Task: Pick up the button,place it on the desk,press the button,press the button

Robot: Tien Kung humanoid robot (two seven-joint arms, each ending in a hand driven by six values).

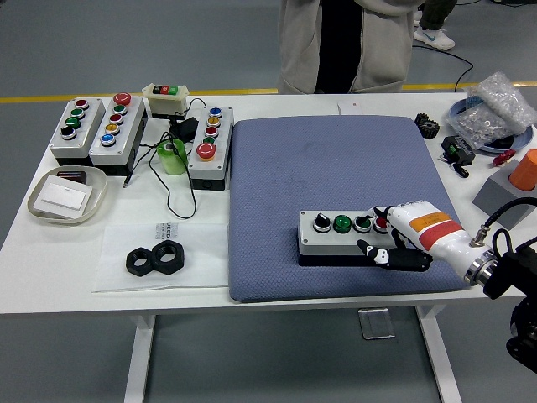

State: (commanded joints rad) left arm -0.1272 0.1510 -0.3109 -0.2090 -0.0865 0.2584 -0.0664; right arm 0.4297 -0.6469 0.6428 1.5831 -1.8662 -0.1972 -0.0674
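Observation:
A grey button box (336, 239) lies on the blue mat (336, 159) near the middle of its front edge. Along its top are a black selector knob (321, 222), a green button (341, 223), a darker button (362, 224) and a red button (382, 222). My right hand (382, 235), white with an orange band, reaches in from the lower right over the box's right end. Its fingers (388, 217) lie stretched over the red button, partly hiding it. The thumb (377, 252) sits against the box's front side. The hand holds nothing. My left arm is out of view.
Several more button boxes (117, 126) stand at the table's far left beside a green tape roll (172, 156). Two black nuts (155, 259) and a white tray (67, 195) lie front left. A parts bag (495, 105) and an orange object (527, 168) are on the right. A person (344, 42) stands behind.

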